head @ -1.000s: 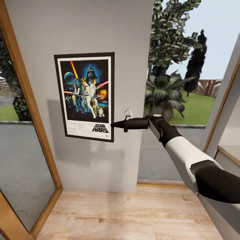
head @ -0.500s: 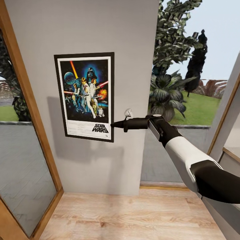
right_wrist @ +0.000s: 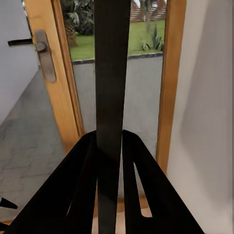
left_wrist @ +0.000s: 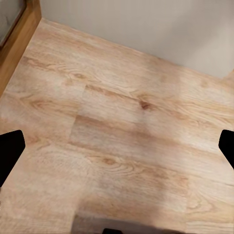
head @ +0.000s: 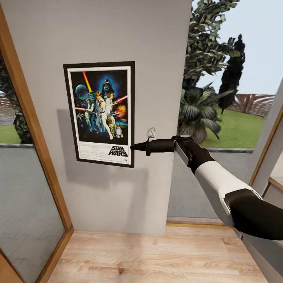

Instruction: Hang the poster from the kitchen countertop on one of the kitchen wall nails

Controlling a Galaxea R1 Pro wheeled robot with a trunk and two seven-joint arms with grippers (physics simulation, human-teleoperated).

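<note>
The right claw (head: pixel 135 147) grips the black-framed, upright Star Wars poster (head: pixel 100 112) away from the grey wall (head: pixel 157 59); hanging it likely remains.

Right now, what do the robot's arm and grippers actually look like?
In the head view the right arm is a smooth shell in black and white bands, black at the wrist. Its right gripper is slim, black and tapering, with a small white part on top. The right wrist view shows two black fingers, wide at the base. No cables or markings show.
</note>
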